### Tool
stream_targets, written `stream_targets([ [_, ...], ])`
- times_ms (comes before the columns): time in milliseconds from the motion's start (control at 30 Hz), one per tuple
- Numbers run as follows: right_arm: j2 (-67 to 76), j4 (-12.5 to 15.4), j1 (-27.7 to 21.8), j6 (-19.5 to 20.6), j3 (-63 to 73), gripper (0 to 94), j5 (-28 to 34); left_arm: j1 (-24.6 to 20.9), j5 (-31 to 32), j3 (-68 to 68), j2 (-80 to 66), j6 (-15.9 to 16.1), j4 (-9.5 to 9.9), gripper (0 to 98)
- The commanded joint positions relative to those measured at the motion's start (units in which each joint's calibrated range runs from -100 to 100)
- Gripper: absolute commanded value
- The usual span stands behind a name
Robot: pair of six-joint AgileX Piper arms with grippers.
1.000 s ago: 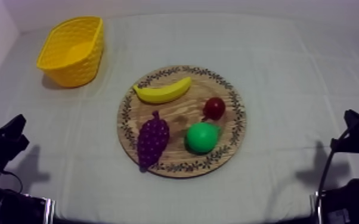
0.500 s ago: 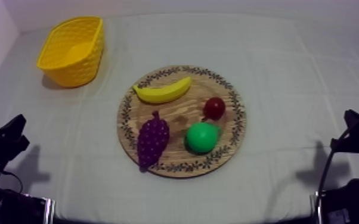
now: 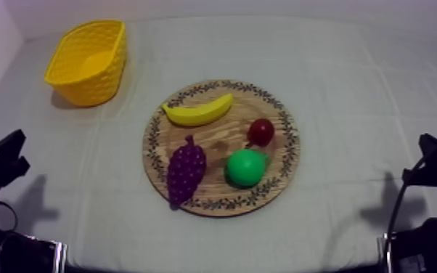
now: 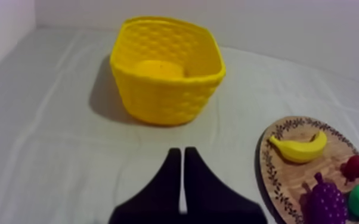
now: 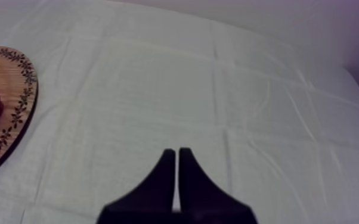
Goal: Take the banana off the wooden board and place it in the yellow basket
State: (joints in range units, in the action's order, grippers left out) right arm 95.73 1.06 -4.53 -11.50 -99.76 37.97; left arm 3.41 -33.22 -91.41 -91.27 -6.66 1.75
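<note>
A creased grey-white cloth meets pale walls.

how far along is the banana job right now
Done: nothing yet. The banana lies on the wooden board along with the grapes, pear and small red fruit, and the yellow basket holds no fruit. In hand: nothing; the left pincer and right pincer are both shut on nothing, apart from the board. Remaining: reach the banana, grip it, carry it to the basket and release.
</note>
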Motion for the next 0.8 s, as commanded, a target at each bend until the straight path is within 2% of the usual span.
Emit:
stream_targets([
  [0,0.0,0.0,0.0,0.0,0.0,0.3,0.0,0.2,0.0,4.8,3.9,0.6,0.3,0.1],
  [167,0.0,0.0,0.0,0.0,0.0,0.3,0.0,2.2,1.0,14.4,13.9,0.9,2.07,0.1],
  [333,0.0,0.0,0.0,0.0,0.0,0.3,0.0,6.5,2.3,24.7,25.3,1.3,4.41,0.1],
  [467,0.0,0.0,0.0,0.0,0.0,0.3,0.0,9.7,2.7,32.5,32.8,2.8,5.38,0.1],
  [767,0.0,0.0,0.0,0.0,0.0,0.3,0.0,18.2,-3.4,50.1,48.4,5.0,9.71,0.1],
])
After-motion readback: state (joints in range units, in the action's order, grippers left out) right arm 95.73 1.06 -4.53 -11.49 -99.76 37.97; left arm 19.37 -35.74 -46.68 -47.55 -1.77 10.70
